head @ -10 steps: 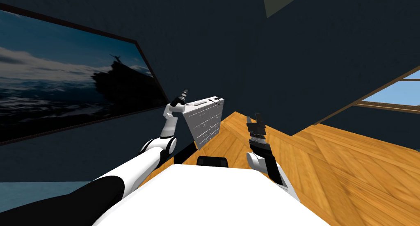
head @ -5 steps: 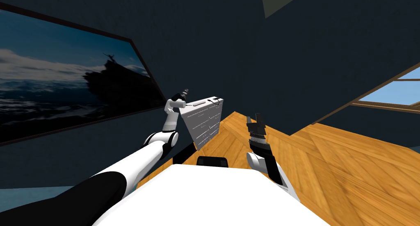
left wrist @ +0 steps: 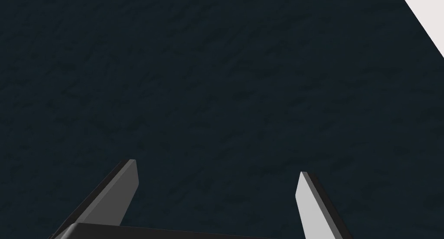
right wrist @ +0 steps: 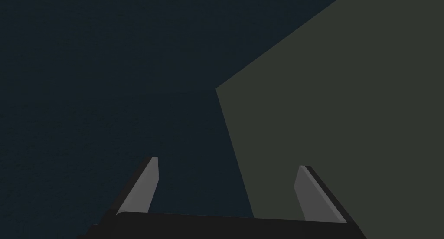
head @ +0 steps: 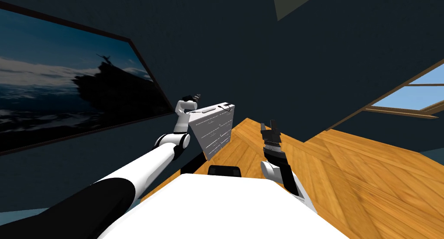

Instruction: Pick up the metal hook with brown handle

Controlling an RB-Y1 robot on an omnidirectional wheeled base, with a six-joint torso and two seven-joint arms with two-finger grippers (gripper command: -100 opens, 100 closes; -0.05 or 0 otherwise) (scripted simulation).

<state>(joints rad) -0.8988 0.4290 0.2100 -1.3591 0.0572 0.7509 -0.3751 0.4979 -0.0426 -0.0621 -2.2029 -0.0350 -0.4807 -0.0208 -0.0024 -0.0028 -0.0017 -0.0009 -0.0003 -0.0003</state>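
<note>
A white cabinet of drawers [head: 215, 130] stands on the wooden floor ahead of me. On its top lie a pale elongated thing [head: 208, 110] and a small dark thin thing [head: 226, 105]; I cannot tell which one is the hook. My left gripper [head: 197, 95] is raised beside the cabinet's top left corner, pointing at the dark wall. Its fingers [left wrist: 130, 180] stand open with nothing between them, the left gripper [left wrist: 219, 180] facing the wall. My right gripper [head: 267, 124] is held up to the right of the cabinet, and the right gripper [right wrist: 227, 173] is open and empty.
A large framed seascape picture [head: 65, 89] hangs on the dark wall to the left. A window [head: 407, 99] is at the right. Wooden floor [head: 347, 171] spreads to the right of the cabinet. A white corner [left wrist: 427, 15] shows in the left wrist view.
The whole head view has shifted a little, so I have turned slightly. My left forearm has risen a bit beside the cabinet. The right arm has not moved.
</note>
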